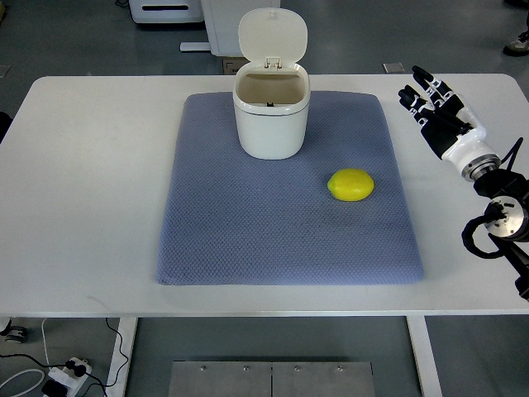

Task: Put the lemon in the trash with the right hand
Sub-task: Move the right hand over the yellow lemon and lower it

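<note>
A yellow lemon lies on the blue-grey mat, right of the mat's middle. Behind it and to the left stands a white trash bin with its lid flipped up and its mouth open. My right hand hovers over the white table off the mat's right edge, up and to the right of the lemon. Its black and white fingers are stretched out and hold nothing. The left arm is out of sight.
The white table shows bare surface on both sides of the mat. White equipment stands on the floor behind the table. Cables and a power strip lie on the floor at the lower left.
</note>
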